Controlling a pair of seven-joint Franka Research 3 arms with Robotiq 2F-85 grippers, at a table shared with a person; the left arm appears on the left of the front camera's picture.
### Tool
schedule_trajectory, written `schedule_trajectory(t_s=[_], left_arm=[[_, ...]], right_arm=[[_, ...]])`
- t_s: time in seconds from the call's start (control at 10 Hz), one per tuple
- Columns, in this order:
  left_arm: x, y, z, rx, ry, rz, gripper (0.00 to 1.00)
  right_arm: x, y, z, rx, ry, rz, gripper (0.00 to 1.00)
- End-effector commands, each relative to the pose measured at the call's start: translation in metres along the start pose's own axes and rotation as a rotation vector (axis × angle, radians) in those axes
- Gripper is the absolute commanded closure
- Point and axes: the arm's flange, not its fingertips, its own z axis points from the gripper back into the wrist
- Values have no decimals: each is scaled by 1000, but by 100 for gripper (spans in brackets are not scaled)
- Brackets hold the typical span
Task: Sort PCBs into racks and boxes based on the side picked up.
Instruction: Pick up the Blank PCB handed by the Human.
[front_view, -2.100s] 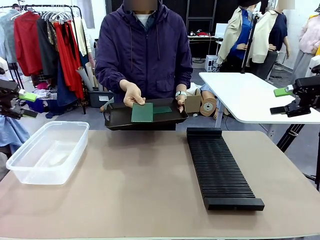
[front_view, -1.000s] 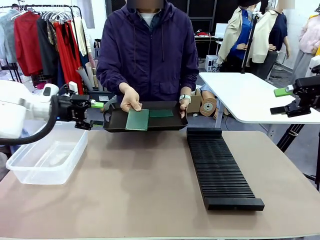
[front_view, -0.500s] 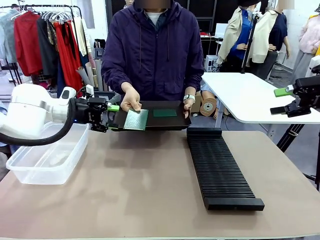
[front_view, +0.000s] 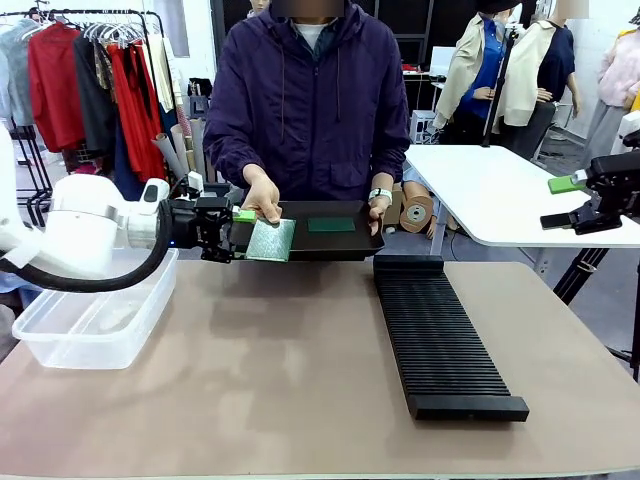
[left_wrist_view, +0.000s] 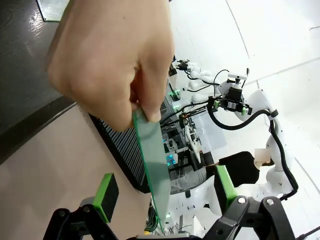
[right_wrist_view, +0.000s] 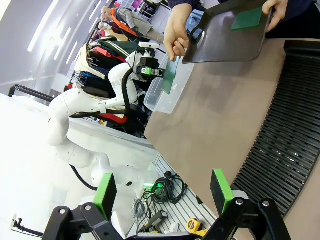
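Left claw (front_view: 237, 236): wide open, straddling the offered PCB (front_view: 271, 240) edge.
Your move: centre the board, then close gently.

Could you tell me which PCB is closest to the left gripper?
The PCB pinched in the person's hand, edge-on inside the open left gripper; the other PCB lies flat on the black tray.
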Motion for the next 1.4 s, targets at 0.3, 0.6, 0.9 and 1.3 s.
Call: schedule_trajectory(t_s=[0.3,0.6,0.9,1.3], left_arm=[[21,12,-21,-18,-11,-26,4],[23,17,-23,-12,-2,-9,58],[21,19,-22,-16,16,14,100],[19,19,-21,-14,35,28,100]], right_arm=[[2,2,1,15,-8,8,0],[2,2,1,15,-8,8,0],[2,2,1,15,-8,8,0],[2,2,1,15,-8,8,0]])
